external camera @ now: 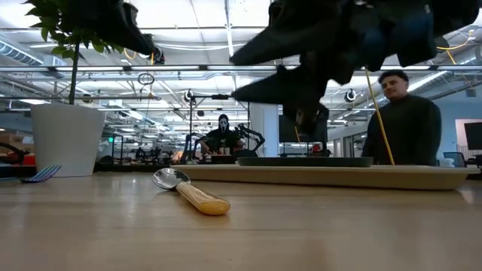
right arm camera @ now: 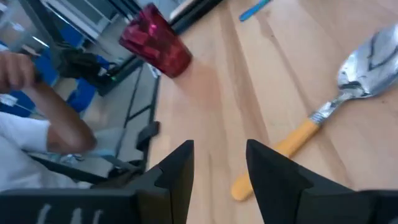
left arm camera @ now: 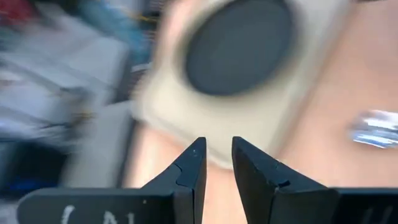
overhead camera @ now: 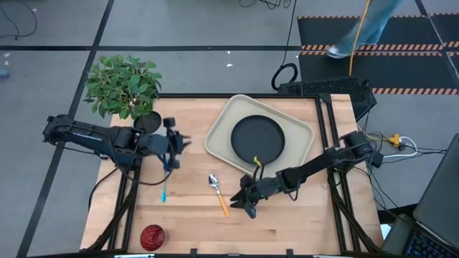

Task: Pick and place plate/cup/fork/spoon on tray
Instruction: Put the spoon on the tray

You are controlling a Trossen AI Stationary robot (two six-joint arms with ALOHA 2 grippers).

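Note:
The black plate (overhead camera: 258,138) lies on the beige tray (overhead camera: 301,129) at the table's far middle. The orange-handled spoon (overhead camera: 218,193) lies flat on the table in front of the tray. The teal fork (overhead camera: 164,192) lies to its left. The red cup (overhead camera: 152,236) stands at the near left edge. My right gripper (overhead camera: 244,203) is open and empty just right of the spoon's handle end (right arm camera: 249,180), a little above the table. My left gripper (overhead camera: 182,141) is open and empty above the table, left of the tray and beyond the fork.
A white pot with a green plant (overhead camera: 123,87) stands at the table's far left corner, behind my left arm. In the low view, a person (external camera: 403,113) stands beyond the table. The right wrist view shows a person's hand (right arm camera: 18,68) off the table's near left side.

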